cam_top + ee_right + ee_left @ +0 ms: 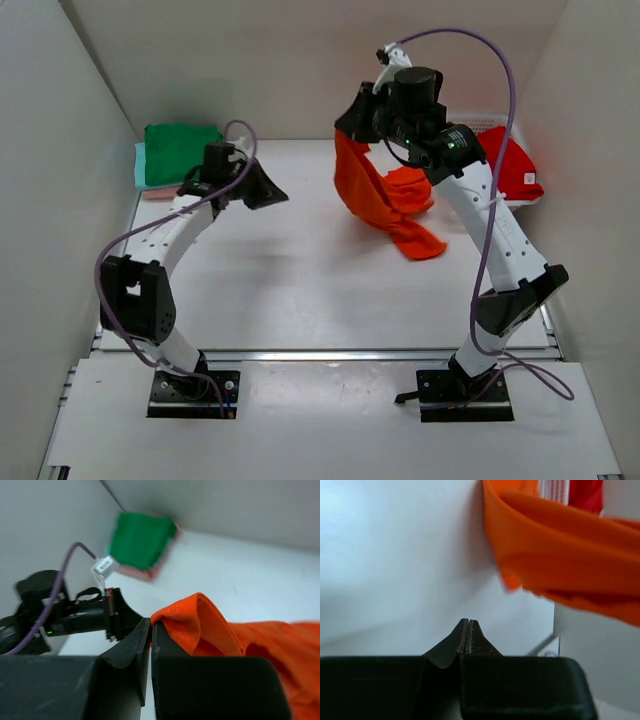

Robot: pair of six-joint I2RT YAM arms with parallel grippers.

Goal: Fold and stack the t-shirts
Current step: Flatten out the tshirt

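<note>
Cloth, soft and creased: the orange t-shirt [385, 200] hangs from the right tool [151, 625], whose fingers are pinched tight on a folded edge, and its lower part trails on the matte white bench [300, 280]. The left tool [468, 625] is closed on nothing, apart from the cloth. The green t-shirt [180, 148] lies folded square on the mint t-shirt [140, 168] at the far left corner. The red t-shirt [515, 165] lies far right. Plain pale walls enclose the bench.

Overhead and close wrist views share the orange t-shirt [362, 192].
</note>
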